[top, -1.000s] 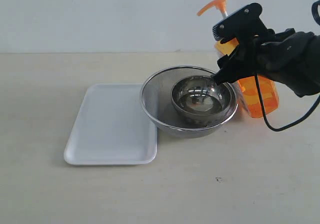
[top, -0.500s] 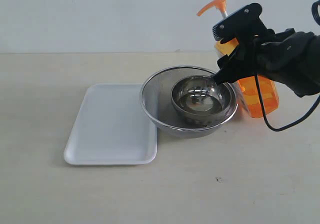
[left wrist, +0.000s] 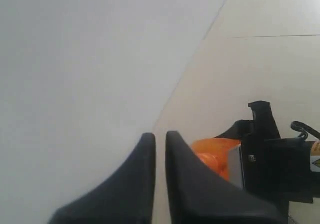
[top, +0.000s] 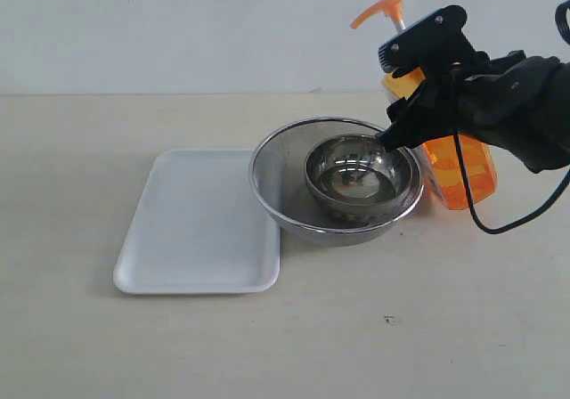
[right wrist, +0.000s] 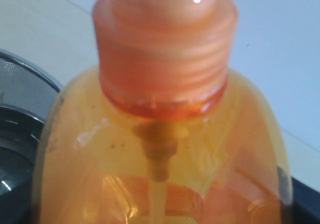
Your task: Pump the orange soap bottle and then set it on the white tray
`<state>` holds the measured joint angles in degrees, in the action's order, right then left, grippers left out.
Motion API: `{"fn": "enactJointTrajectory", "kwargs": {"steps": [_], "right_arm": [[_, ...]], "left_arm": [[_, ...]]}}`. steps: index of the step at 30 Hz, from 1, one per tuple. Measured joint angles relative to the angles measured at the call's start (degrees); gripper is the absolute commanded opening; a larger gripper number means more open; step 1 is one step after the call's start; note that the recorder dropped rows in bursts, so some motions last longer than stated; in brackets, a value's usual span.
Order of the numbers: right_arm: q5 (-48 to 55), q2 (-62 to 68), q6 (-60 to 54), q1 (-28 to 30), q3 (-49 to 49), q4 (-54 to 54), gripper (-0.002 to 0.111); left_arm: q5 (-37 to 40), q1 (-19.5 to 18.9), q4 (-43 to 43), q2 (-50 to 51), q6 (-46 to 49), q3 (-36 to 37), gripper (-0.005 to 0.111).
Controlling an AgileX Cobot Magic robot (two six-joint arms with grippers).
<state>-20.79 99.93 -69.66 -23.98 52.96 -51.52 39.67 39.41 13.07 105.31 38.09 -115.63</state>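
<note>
- Gripping the tall, translucent plastic orange soap bottle [top: 463,172] at its shoulder with the right gripper [top: 405,83], black fingers spread wide to either side and, by the look of it, clamped against its walls.
- Held tilted at the pale table [top: 445,310], just beside the round steel mesh strainer [top: 276,185] that cradles a shiny steel bowl [top: 361,181], with the spout of the orange pump head [top: 378,9] turned toward the strainer side.
- Left gripper [left wrist: 160,136] aloft and out of sight in the exterior view, fingers pressed together on nothing. The pump head and the other gripper in sight of its wrist camera.
- Pumping: judged not finished, given the head riding high on its white stem. Impossible to tell whether any soap lies in the bowl.
- Placing: not done. Flat, shallow, round-cornered white tray [top: 196,230] with nothing on it, on the far side of the strainer and well apart from the bottle.
- Left to do, most likely: press the head down, then lift, carry past the strainer and set down inside the tray's rim.
</note>
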Motion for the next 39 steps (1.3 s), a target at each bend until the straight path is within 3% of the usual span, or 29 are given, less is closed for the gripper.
{"fn": "enactJointTrajectory", "kwargs": {"steps": [7, 18, 39], "right_arm": [[0.4, 0.0, -0.2, 0.0, 0.0, 0.1, 0.0], [1.1, -0.1, -0.2, 0.0, 0.0, 0.3, 0.0], [2.2, -0.1, -0.3, 0.0, 0.1, 1.2, 0.0]], "left_arm": [[0.6, -4.8, 14.6, 6.0, 9.6, 0.0, 0.005], [-0.6, -5.5, 17.5, 12.3, 12.2, 0.0, 0.005], [-2.6, -5.5, 20.2, 13.3, 13.0, -0.2, 0.005]]}}
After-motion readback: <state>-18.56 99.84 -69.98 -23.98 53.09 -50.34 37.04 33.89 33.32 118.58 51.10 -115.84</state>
